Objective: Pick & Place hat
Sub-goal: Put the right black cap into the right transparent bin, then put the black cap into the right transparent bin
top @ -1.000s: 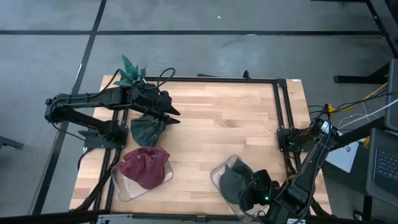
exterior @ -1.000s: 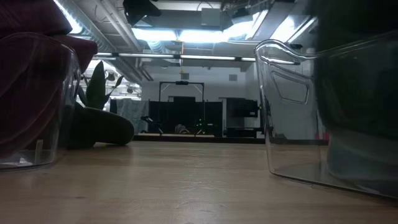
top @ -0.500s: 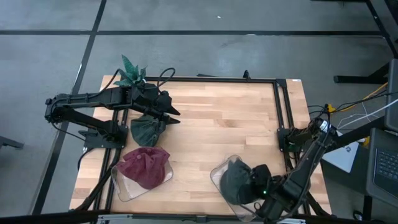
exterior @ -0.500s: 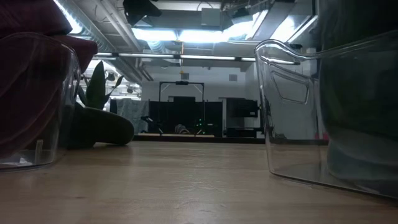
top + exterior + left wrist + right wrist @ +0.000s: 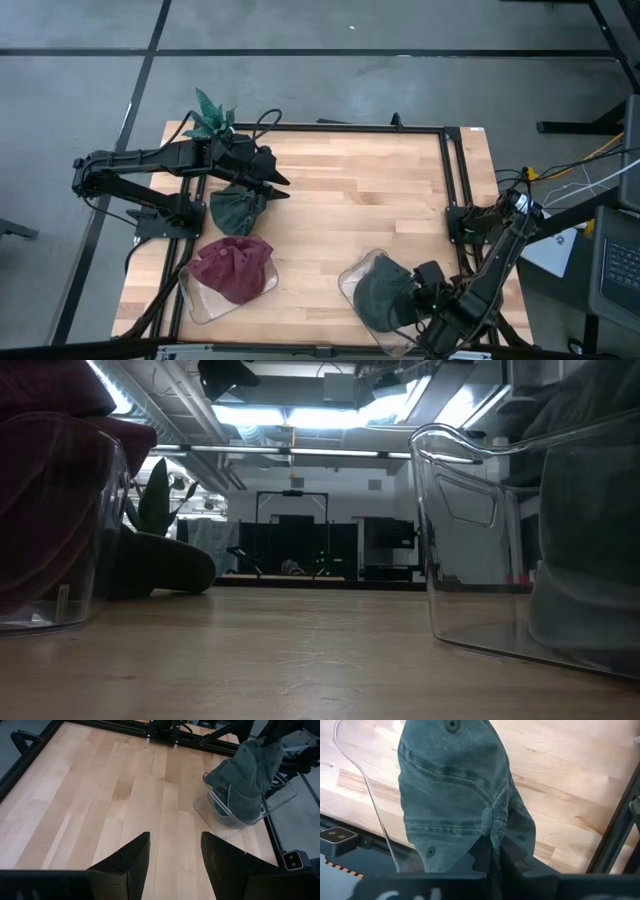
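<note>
A grey-green denim hat (image 5: pixel 378 295) sits partly in a clear bin (image 5: pixel 350 275) at the table's near right. My right gripper (image 5: pixel 418 297) is over it and shut on its cloth. In the left wrist view the hat (image 5: pixel 245 775) rises out of the bin (image 5: pixel 215 812) toward the right arm. My left gripper (image 5: pixel 172 855) hangs open over the table's far left with nothing between its fingers. Below it a dark green hat (image 5: pixel 237 208) lies on the wood. A maroon hat (image 5: pixel 232 268) fills a second clear bin (image 5: pixel 195 300). My right gripper (image 5: pixel 494 857) pinches a bunched fold of the denim hat (image 5: pixel 492 827) between its two fingers. The fingers come from above, pointing steeply down. The hat hangs below them, crown side spread out, with its lower part (image 5: pixel 232 805) inside the clear bin.
A green plant (image 5: pixel 210 115) stands at the far left corner. A black metal frame (image 5: pixel 445 150) runs along the table's far and right edges. Bare wood (image 5: pixel 350 210) lies between the two arms. In the low view the two bins (image 5: pixel 470 530) (image 5: pixel 60 560) flank the middle.
My right gripper has shifted a little toward the table's right edge and tipped to point more steeply down, still shut on the denim hat. The hat's held part has gone with it, while its lower part stays in the bin.
</note>
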`<act>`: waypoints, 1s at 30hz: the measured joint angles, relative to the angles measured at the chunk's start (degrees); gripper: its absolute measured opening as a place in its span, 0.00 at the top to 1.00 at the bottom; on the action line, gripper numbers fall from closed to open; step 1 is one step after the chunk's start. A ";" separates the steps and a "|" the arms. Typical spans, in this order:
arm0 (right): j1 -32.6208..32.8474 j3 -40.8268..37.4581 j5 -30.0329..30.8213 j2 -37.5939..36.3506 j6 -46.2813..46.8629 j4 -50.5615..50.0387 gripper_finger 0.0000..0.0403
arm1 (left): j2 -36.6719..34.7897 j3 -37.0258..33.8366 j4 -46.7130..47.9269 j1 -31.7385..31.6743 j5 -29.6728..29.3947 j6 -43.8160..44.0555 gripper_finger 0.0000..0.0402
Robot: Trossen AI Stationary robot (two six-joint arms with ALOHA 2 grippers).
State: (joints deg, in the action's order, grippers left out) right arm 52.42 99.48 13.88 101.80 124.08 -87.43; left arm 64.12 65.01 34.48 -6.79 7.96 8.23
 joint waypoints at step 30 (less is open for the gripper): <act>-4.26 -2.90 11.85 -7.13 -5.41 -0.21 0.27 | 0.00 0.00 0.00 0.00 0.07 0.00 0.57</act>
State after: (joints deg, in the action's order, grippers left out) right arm 48.17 96.57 25.73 94.66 118.66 -87.64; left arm 64.12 65.01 34.48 -6.79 8.03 8.23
